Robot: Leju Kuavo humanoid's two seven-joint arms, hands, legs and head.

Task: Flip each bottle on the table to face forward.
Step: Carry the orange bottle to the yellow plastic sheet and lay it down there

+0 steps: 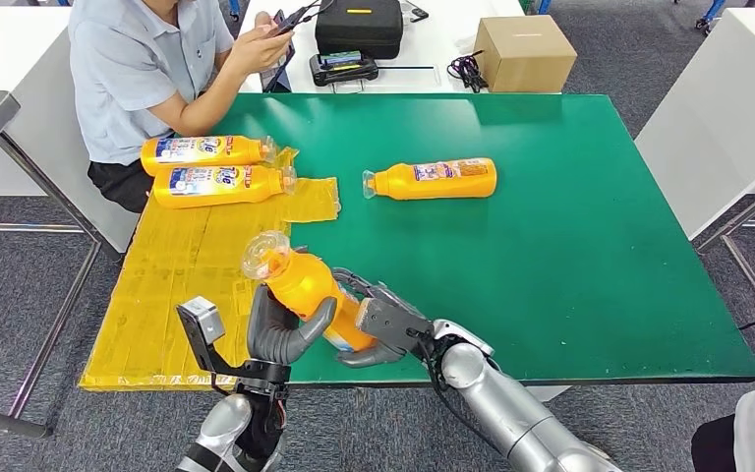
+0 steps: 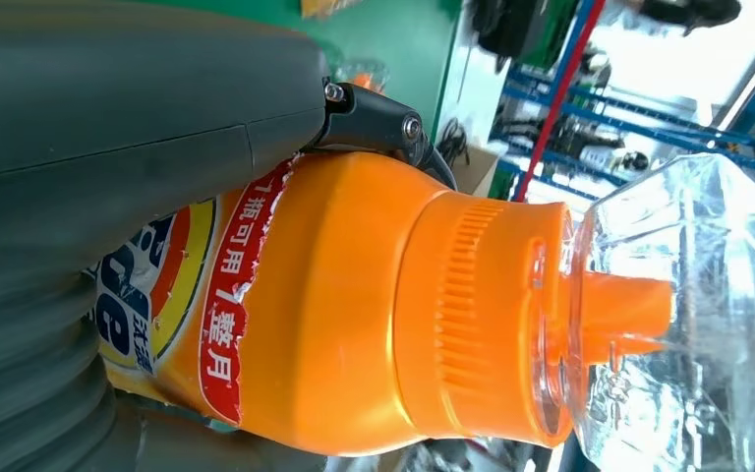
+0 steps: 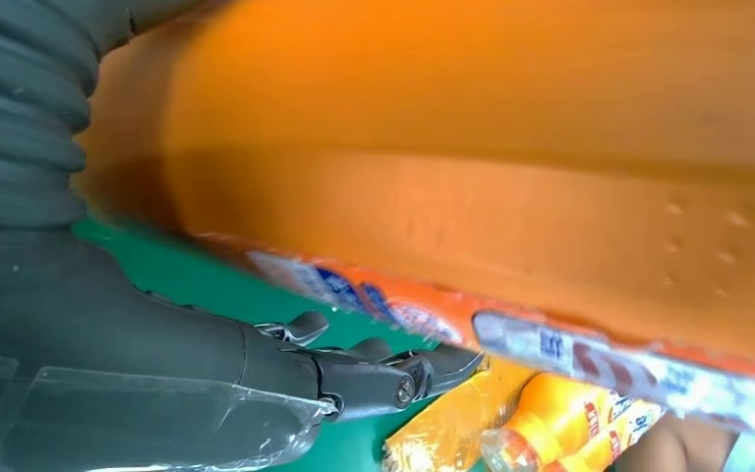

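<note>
An orange bottle (image 1: 307, 287) with a clear cap is lifted above the table's near edge, tilted with its cap up and to the left. My left hand (image 1: 280, 329) grips its middle from below, and my right hand (image 1: 385, 326) holds its base end. The left wrist view shows the bottle's neck (image 2: 472, 305) and label close up. Its orange body (image 3: 472, 147) appears in the right wrist view. Another orange bottle (image 1: 433, 179) lies on its side mid-table, cap pointing left. Two more bottles (image 1: 218, 168) lie side by side on the yellow mat (image 1: 182, 265).
A person in a light blue shirt (image 1: 147, 69) sits at the far left corner, holding a phone. A cardboard box (image 1: 523, 52) and a black case (image 1: 359, 25) stand on the white table behind. The green table (image 1: 570, 236) spreads to the right.
</note>
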